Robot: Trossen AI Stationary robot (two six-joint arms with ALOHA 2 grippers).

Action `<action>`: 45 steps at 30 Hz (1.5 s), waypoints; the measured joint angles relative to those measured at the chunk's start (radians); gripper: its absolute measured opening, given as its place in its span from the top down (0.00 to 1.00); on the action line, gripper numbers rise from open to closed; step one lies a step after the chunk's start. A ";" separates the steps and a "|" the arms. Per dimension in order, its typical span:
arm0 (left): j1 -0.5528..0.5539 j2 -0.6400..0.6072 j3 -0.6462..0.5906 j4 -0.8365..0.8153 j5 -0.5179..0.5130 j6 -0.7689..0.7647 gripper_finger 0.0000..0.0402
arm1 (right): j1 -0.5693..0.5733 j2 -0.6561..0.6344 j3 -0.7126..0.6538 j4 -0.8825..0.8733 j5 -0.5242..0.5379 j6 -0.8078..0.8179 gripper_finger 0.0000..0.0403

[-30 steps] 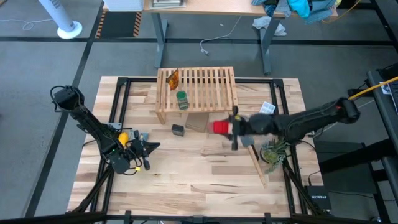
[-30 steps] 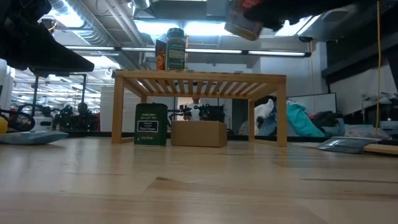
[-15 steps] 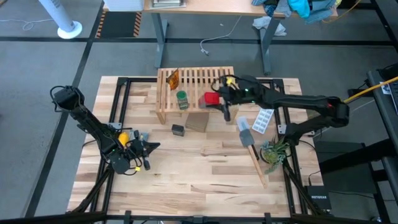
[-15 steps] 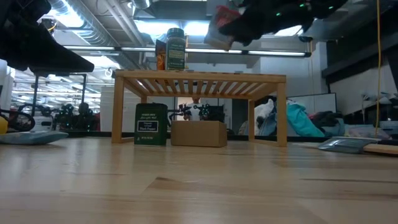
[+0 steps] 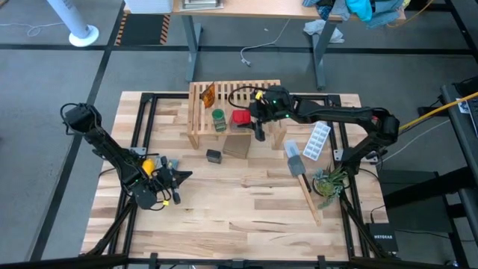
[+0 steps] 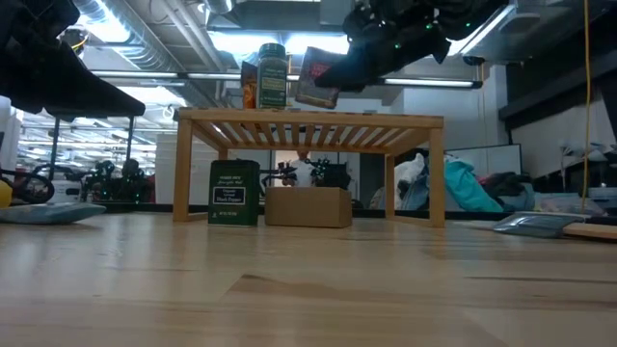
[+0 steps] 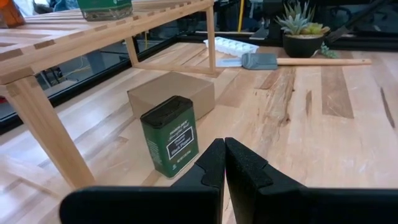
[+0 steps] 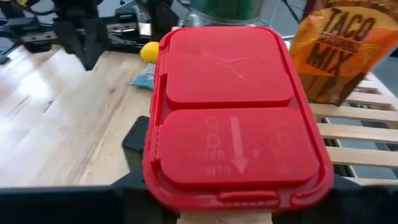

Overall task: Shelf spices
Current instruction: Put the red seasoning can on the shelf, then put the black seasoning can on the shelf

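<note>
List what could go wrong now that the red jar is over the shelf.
1. The right gripper holds the red jar tilted above the shelf in the low view; released like this, it may topple or roll off the slats.
2. It hangs close beside the green round jar, with the orange packet farther along; a sideways drift could knock the jar off.

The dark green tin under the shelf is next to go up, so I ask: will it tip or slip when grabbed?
The dark green tin looks tall and narrow, so a high push may tip it. Its flat sides should suit the jaws.
</note>
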State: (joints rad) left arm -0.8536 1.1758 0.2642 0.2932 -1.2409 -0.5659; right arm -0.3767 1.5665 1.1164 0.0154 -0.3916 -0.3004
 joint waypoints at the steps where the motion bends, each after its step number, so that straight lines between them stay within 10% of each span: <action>1: 0.000 0.000 0.000 -0.001 0.000 -0.002 0.99 | -0.007 0.000 0.000 0.002 0.007 0.000 0.58; 8: 0.000 0.003 0.000 0.000 0.000 -0.003 0.99 | -0.017 0.000 0.001 -0.020 0.017 0.000 0.56; 18: 0.000 0.003 0.000 0.001 0.000 -0.003 0.99 | -0.017 0.000 0.001 -0.021 0.111 -0.002 0.29; 45: 0.000 0.003 0.000 0.001 0.000 -0.003 0.99 | -0.016 -0.179 0.001 -0.147 0.137 0.040 0.27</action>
State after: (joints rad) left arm -0.8536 1.1790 0.2642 0.2943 -1.2411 -0.5690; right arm -0.3931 1.3880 1.1175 -0.1321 -0.2546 -0.2608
